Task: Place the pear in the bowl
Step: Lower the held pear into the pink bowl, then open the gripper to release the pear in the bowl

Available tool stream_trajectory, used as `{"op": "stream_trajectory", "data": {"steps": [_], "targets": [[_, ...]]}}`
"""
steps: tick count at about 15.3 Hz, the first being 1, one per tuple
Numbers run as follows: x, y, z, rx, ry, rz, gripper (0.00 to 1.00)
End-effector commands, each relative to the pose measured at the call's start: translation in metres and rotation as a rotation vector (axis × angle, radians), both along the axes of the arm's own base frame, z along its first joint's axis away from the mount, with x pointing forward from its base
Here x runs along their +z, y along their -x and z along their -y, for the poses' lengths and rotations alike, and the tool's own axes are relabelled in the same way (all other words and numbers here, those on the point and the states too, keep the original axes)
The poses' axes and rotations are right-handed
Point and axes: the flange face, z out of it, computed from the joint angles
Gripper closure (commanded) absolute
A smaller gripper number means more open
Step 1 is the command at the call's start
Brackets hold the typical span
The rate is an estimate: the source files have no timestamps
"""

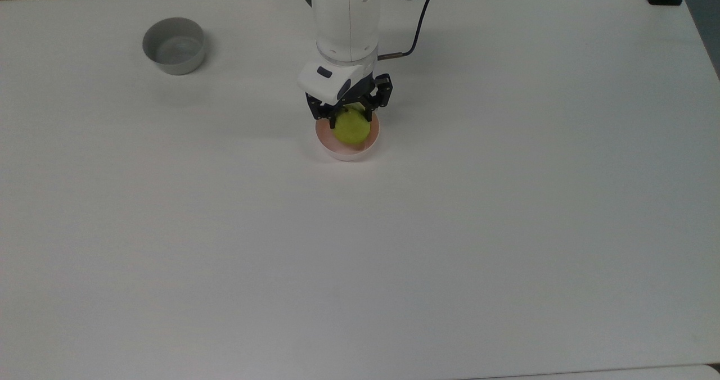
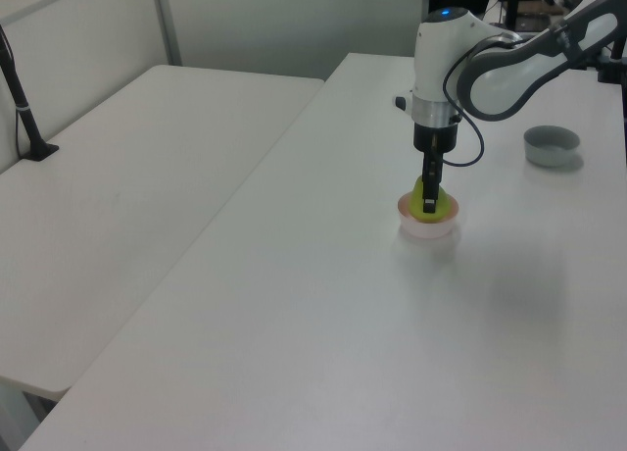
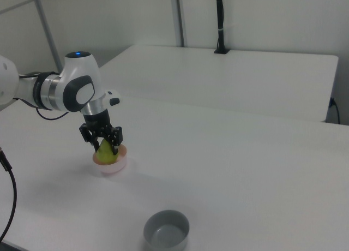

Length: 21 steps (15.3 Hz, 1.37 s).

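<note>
The gripper (image 1: 350, 114) has its 2 fingers clamped on the pear (image 1: 351, 129), which sits low inside the pink bowl (image 1: 347, 150), possibly touching its floor. A grey bowl (image 1: 173, 45) stands well apart at the top view's far left.

Even, soft overhead light, faint diffuse shadows on the white table (image 1: 450, 228), no glare, slightly hazy focus throughout.

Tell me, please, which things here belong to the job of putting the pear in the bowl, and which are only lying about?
Belong to the job:
- pear, held low inside the bowl
- pink bowl
- gripper, shut on the pear

Only lying about:
- grey bowl, standing apart near the top view's upper left
- black cable behind the arm
</note>
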Motion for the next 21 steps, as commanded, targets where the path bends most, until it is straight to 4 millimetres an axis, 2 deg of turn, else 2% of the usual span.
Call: {"op": "stream_trajectory", "data": {"steps": [1,3,4,7,12,15,16,17,20,21], "targets": [[0.001,0.001,0.005,-0.022,0.013,0.020,0.50],[0.002,0.001,0.006,-0.030,0.013,0.017,0.03],[0.003,0.001,0.008,-0.047,0.013,0.017,0.00],[0.010,0.003,0.013,-0.082,0.016,-0.004,0.00],[0.067,0.005,0.016,-0.090,0.022,-0.049,0.00],[0.118,0.005,0.034,-0.121,0.024,-0.072,0.00],[0.145,0.006,0.042,-0.132,0.022,-0.063,0.00],[0.162,0.009,0.048,-0.137,0.019,-0.057,0.00],[0.211,0.020,0.069,-0.165,0.011,-0.034,0.00],[0.221,0.022,0.072,-0.171,0.011,-0.033,0.00]]}}
